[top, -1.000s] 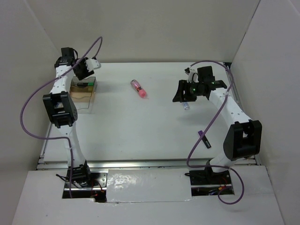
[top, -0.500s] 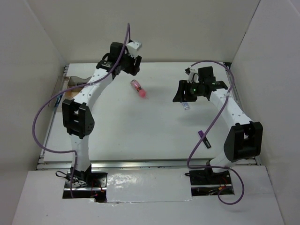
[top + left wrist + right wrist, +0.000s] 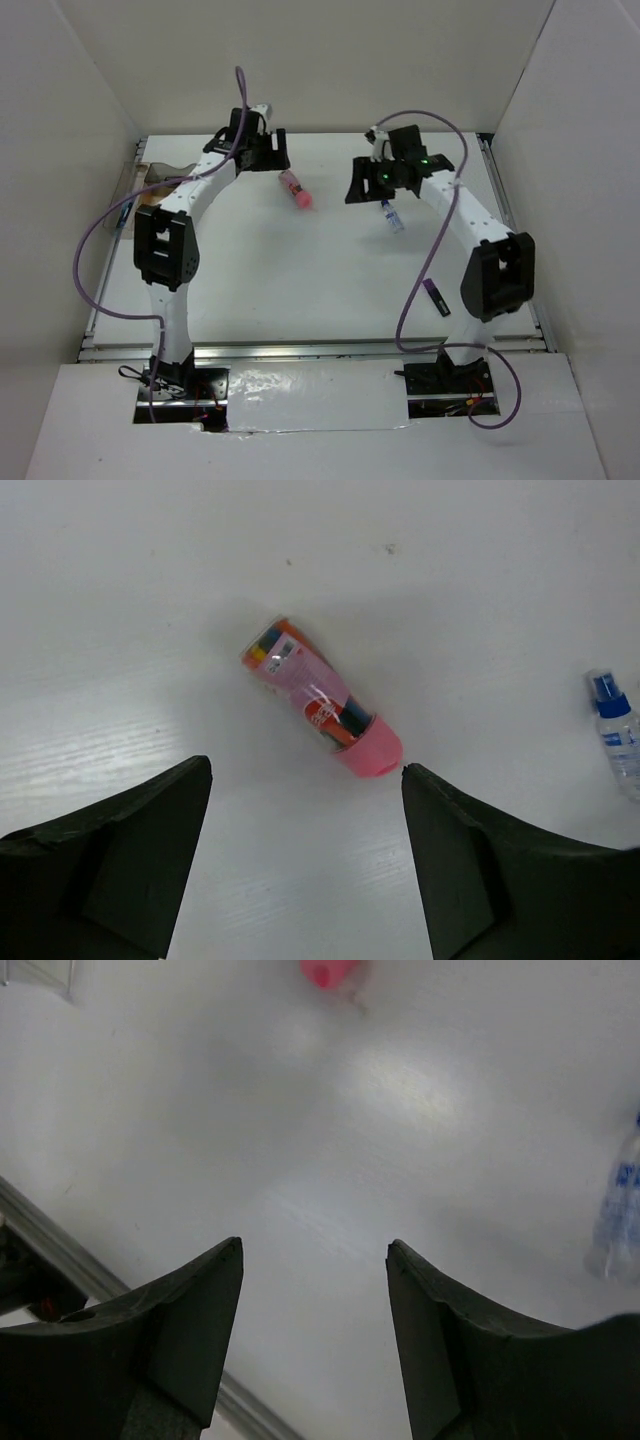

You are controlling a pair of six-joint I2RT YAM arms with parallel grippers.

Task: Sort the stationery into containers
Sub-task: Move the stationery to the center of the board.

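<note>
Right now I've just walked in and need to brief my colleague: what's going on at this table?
This is a stationery-sorting run. The left gripper is open and moving well above the table, near the pink tube, apparently lining up to grab it. The right gripper is open and empty, with the blue-capped bottle lying beside it. A purple-ended highlighter lies loose toward the near edge. The clear box sits at the far left side.

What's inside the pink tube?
The clear pink-capped plastic tube holds coloured sticks, orange, blue and yellow ends showing; its label and cap hide the rest.
</note>
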